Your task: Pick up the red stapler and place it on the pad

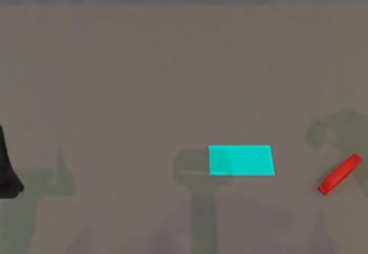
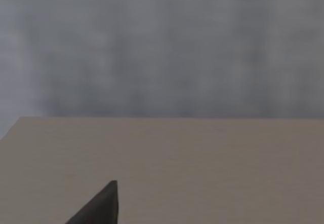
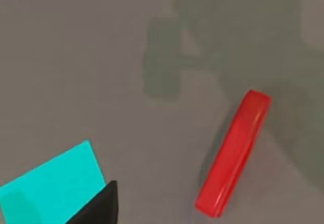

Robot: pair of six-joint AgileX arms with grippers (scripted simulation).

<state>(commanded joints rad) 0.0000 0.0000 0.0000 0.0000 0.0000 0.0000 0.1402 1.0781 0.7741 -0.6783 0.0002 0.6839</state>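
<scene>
Item 1, red stapler [image 1: 340, 174]: glossy red bar with rounded ends, lying flat on the table at the lower right of the top view, close to the right edge of the frame. It sits on a diagonal, its upper end toward the right edge, its lower end toward the pad. In the right wrist view the red stapler [image 3: 234, 153] fills the right centre of the frame, untouched, with bare surface all round it.

Item 2, pad [image 1: 241, 160]: flat cyan rectangle, wider than tall, lower centre-right of the top view, well apart from the stapler and to its left. One corner of the pad [image 3: 50, 186] shows at the lower left of the right wrist view.

Item 3, right gripper: only one dark finger tip [image 3: 98, 206] shows, at the bottom edge of the right wrist view, between pad corner and stapler and touching neither. How wide it stands cannot be told. It holds nothing that can be seen.

Item 4, left arm [image 1: 8, 170]: dark mass at the left edge of the top view, parked, far from both items.

Item 5, table [image 1: 144, 81]: plain dull brown surface carrying soft arm shadows. Beyond its far edge, a mottled grey wall [image 2: 162, 46].
</scene>
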